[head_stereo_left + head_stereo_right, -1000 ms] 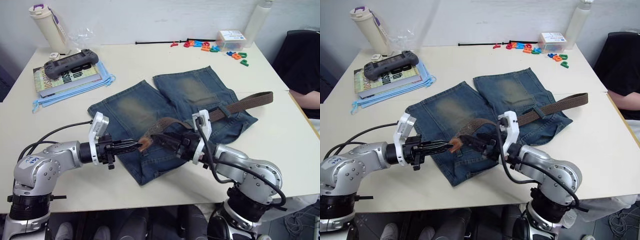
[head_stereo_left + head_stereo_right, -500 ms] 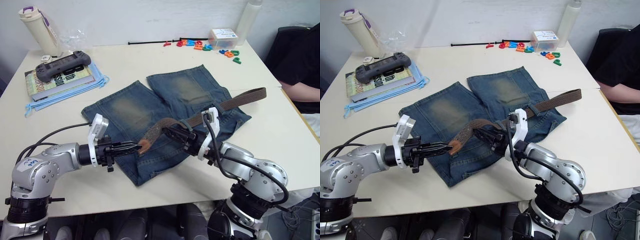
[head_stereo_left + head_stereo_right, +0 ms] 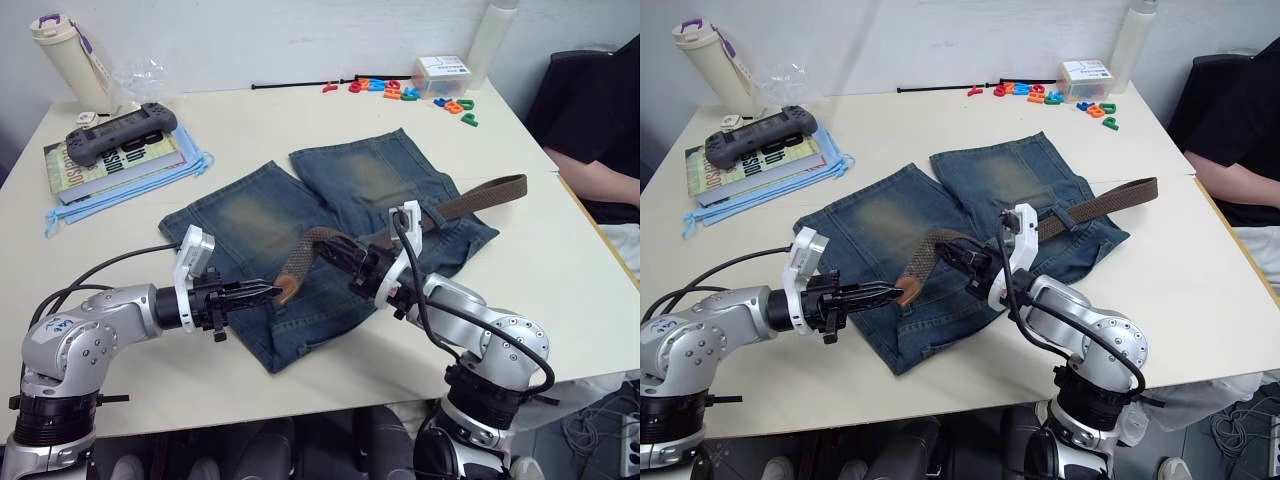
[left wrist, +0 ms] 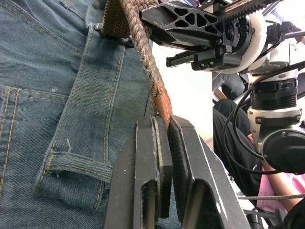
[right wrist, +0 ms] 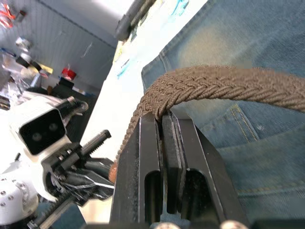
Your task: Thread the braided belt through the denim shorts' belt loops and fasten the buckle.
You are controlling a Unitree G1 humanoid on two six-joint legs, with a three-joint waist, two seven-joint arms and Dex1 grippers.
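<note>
The braided belt (image 3: 400, 225) lies across the denim shorts (image 3: 330, 235) on the white table (image 3: 270, 125), running from a far end off the shorts toward 3 o'clock, over the waistband, then arching up off the cloth toward 8 o'clock. Both ends of that arch are held. The left gripper (image 3: 268, 293) is clenched on the belt's leather tip (image 4: 163, 106); the right gripper (image 3: 340, 256) is clamped on the braid near the top of the arch.

Against the frame of a second ago, the right gripper has moved up and toward 11 o'clock, so the raised loop stands steeper and narrower; the left gripper keeps its grip at much the same spot over the shorts' near edge. The head camera has also shifted, so the background objects only seem to move.

The left wrist view shows what the head views cannot: the tan tip pinched between the two black fingers (image 4: 143, 176), with one of the belt loops (image 4: 71, 164) sewn on the denim just beside them. The right wrist view shows the woven strap curving out of its closed fingers (image 5: 147, 162), the left gripper beyond. I cannot make out the buckle. At 3 o'clock a person's arm (image 3: 600, 185) rests by the table edge.
</note>
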